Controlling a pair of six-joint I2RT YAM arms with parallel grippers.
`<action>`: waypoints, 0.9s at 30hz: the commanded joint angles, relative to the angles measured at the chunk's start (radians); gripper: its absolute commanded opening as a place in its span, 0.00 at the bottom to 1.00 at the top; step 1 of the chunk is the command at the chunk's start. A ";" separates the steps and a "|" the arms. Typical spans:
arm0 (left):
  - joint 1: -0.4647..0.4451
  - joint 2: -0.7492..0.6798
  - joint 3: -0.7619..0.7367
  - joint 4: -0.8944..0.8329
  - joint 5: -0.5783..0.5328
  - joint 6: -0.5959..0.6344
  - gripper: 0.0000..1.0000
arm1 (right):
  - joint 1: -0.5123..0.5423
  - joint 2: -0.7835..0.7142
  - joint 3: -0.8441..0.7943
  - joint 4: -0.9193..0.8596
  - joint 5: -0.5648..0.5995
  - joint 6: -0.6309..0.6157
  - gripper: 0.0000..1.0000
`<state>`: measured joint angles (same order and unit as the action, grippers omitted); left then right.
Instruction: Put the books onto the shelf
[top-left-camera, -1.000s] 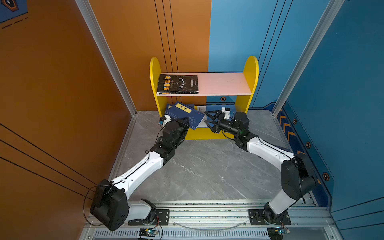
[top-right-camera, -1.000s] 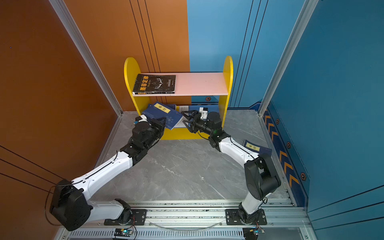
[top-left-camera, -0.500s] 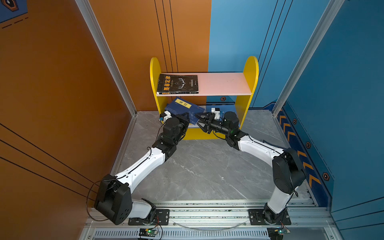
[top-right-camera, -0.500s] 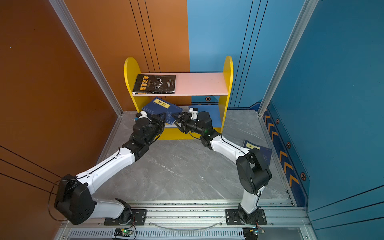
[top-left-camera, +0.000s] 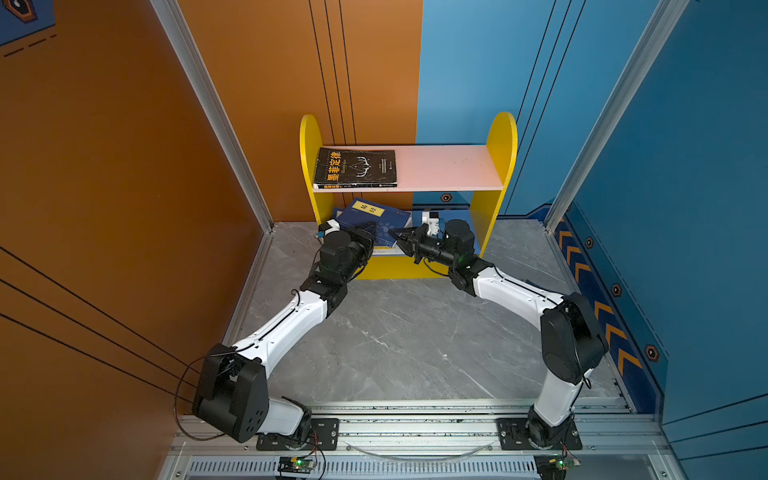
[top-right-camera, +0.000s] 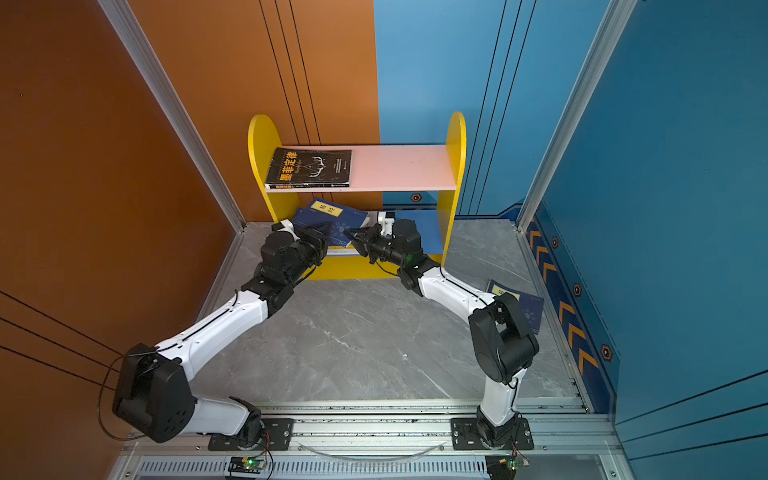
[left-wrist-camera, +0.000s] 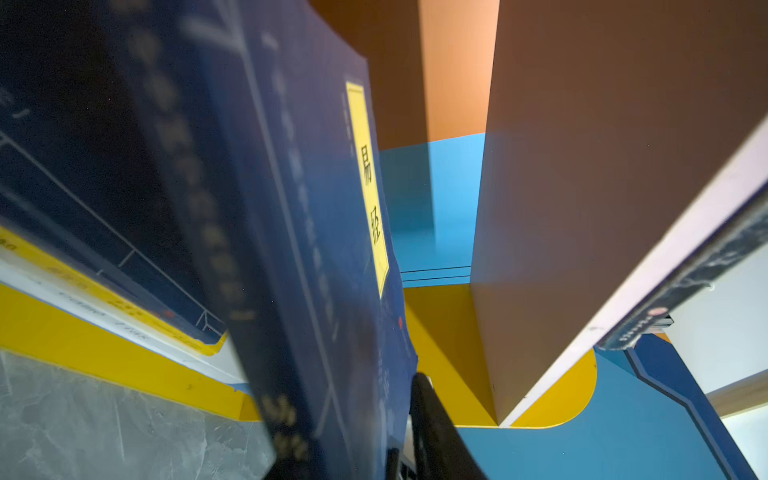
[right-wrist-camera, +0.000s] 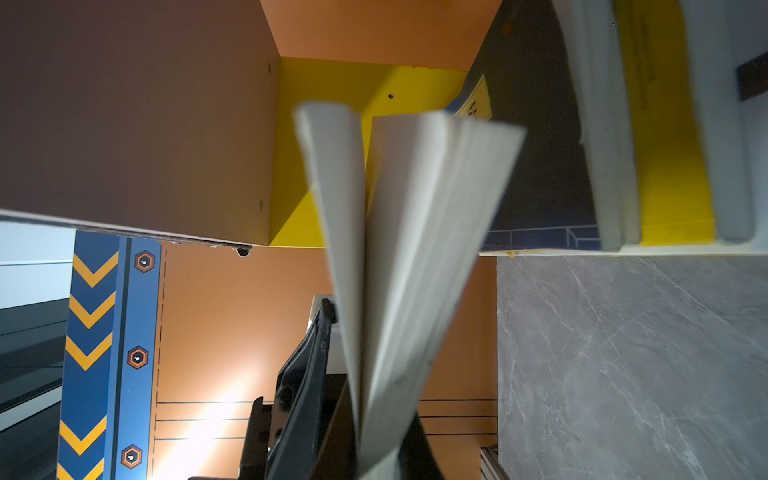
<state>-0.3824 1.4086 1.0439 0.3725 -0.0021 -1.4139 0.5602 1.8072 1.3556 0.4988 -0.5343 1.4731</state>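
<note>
My right gripper (top-left-camera: 397, 240), spread and clear a second ago, now pinches the fanned page edge of the navy book (top-left-camera: 374, 214), which tilts over the lower tier of the shelf (top-left-camera: 505, 137), a likely handover, though I cannot tell whether my left gripper (top-left-camera: 370, 232) still clamps it.

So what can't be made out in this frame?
Left hand grip: left wrist view, the navy book covers one finger.
Stack beneath it on the shelf: both top views, navy book and right hand cover most.
Floor book: a top view, right arm hides part.
</note>
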 joint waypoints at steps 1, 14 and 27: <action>0.045 -0.008 0.009 0.044 0.115 0.004 0.46 | -0.021 0.003 0.047 -0.079 -0.019 -0.070 0.09; 0.248 -0.003 -0.007 0.087 0.502 0.057 0.78 | -0.074 0.042 0.261 -0.432 -0.210 -0.300 0.08; 0.367 -0.007 -0.072 0.144 0.662 0.058 0.80 | -0.076 0.033 0.298 -0.571 -0.178 -0.426 0.09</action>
<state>-0.0242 1.4101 0.9741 0.4507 0.5957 -1.3785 0.4835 1.8462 1.6211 -0.0135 -0.7235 1.1202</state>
